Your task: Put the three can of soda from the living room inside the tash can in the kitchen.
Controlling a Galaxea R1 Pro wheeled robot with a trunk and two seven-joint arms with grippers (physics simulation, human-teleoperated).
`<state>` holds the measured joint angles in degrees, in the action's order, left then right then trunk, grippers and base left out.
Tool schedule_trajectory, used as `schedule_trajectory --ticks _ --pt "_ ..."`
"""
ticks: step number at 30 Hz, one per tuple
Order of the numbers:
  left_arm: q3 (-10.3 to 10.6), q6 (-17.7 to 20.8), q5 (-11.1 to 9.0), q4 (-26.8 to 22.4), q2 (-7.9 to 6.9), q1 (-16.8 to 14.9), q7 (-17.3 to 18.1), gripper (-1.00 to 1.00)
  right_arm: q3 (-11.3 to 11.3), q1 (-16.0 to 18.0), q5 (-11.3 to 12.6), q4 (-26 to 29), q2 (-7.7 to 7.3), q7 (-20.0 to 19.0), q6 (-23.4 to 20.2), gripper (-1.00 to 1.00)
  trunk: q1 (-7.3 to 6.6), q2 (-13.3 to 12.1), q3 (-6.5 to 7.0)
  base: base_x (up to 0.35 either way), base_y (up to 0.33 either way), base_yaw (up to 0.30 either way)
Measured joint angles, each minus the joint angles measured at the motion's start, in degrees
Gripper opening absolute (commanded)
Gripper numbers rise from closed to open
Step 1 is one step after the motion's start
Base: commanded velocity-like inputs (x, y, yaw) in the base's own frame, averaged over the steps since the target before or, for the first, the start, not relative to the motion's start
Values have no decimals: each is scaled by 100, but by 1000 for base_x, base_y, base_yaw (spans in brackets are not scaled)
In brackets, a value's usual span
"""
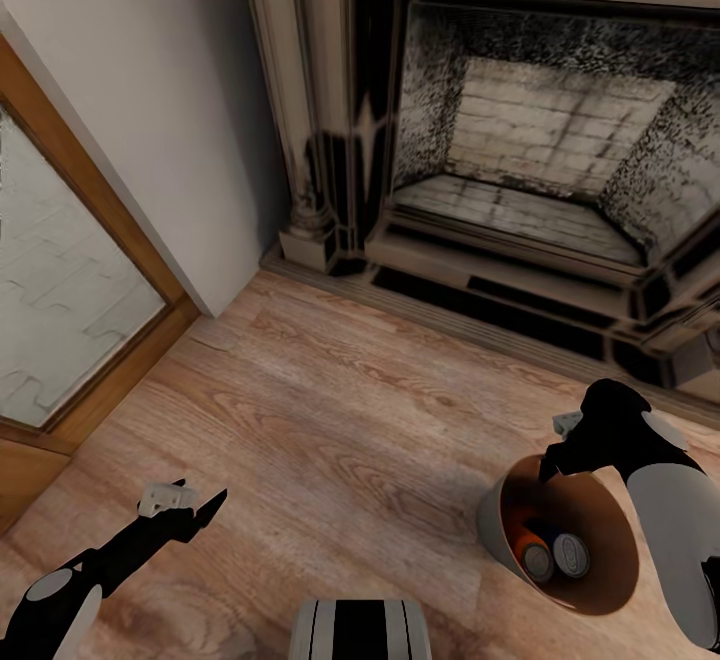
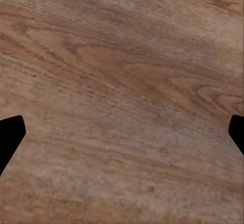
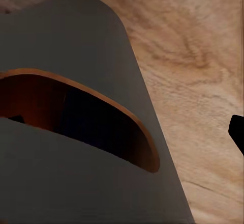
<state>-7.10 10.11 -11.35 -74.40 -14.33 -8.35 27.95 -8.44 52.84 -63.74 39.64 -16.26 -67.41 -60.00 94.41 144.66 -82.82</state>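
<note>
The tash can, grey outside and tan inside, sits on the wood floor at the lower right. Two cans of soda lie in it, one orange and one dark blue, silver tops up. My right gripper hangs at the bin's far rim. In the right wrist view the bin's grey wall and its oval handle hole are very close. One fingertip stands far out from the wall, so the jaws are open. My left gripper is open over bare floor.
A brick fireplace with a dark raised hearth spans the far side. A wood-framed glass door is at the left, beside a pale wall. Wood floor lies open between my arms.
</note>
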Motion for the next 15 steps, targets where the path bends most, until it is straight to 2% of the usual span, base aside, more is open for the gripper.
schedule_trajectory --ticks 15 --pt "7 6 0 56 -4 -7 -16 100 -3 -2 -16 0 0 3 0 100 -39 -20 332 0 0 0"
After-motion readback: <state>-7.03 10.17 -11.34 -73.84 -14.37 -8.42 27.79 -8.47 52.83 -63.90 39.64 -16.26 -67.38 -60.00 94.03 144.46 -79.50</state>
